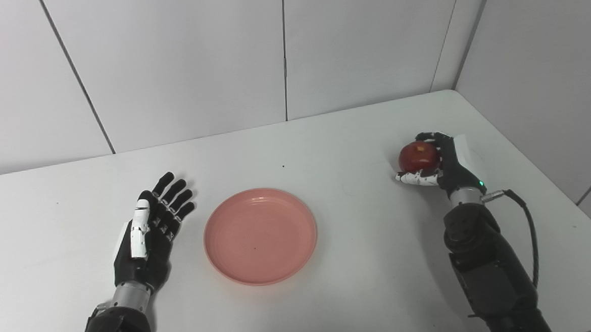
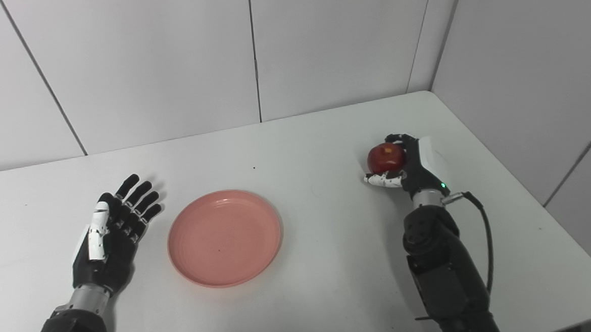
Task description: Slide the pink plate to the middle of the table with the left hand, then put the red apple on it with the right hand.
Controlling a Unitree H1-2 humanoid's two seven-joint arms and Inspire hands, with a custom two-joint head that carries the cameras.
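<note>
From where I sit, my left hand [image 1: 147, 229] lies toward the left end of the bench [image 1: 349, 133], palm up, its fingers [image 1: 175, 195] spread and holding nothing; it is just beside the pink plate [image 1: 260, 236] but not touching it, with a strip of bare bench showing between fingertips and rim. The plate sits flat and empty, roughly midway between the left and right edges of the bench and closer to the near edge than the far one, so I judge the slide to be done, or near enough that I would not nudge it again. Moving right, there is a stretch of bare bench, and then my right hand [image 1: 437, 166] near the right edge, well apart from the plate, with its fingers curled around the red apple [image 1: 418, 155]. The thumb lies under the fruit and the other fingers wrap its far side, so I read this as a grip on the apple. I cannot tell whether the apple is lifted or resting on the bench. What is left, as I judge it, is the second half: lift the apple, carry it leftward over the plate, set it down near the plate's centre and let go.
</note>
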